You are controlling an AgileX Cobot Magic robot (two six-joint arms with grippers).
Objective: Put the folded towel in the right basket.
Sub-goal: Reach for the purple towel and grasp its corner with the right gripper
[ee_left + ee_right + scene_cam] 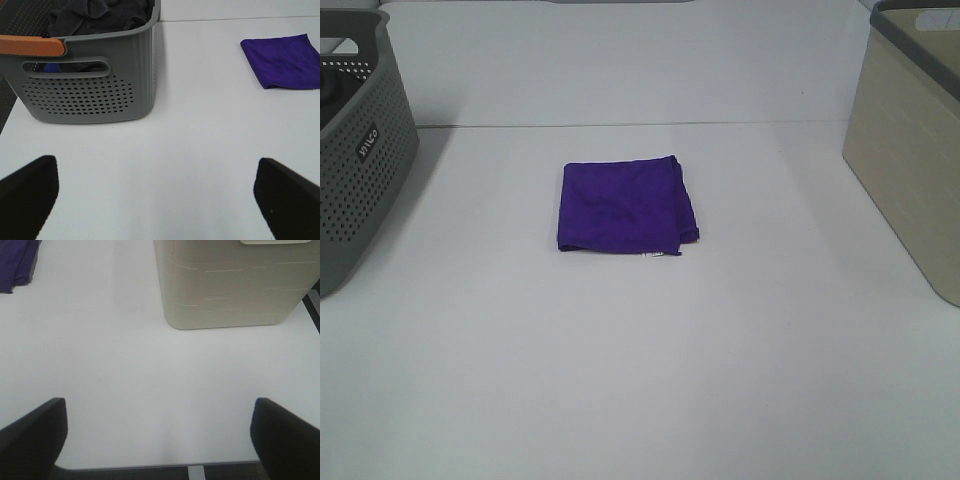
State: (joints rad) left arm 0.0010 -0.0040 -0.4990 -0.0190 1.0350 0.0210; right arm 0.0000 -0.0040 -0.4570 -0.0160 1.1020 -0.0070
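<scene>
Towel (pixel 625 205): purple, folded square, lying flat mid-table (pixel 640 390), between the grey basket (pixel 360 150) and the beige right basket (pixel 910 150), well apart from both.

Left gripper (pixel 159 197) and right gripper (pixel 159 436): both with jaws spread wide, nothing held, neither near the towel.

Handling, my guess: light, soft and limp, nothing breakable. It will sag and may unfold if only the top layer is pinched. Best to press down on a folded edge and catch every layer. The near right corner looks loose and rumpled, so avoid it.
</scene>
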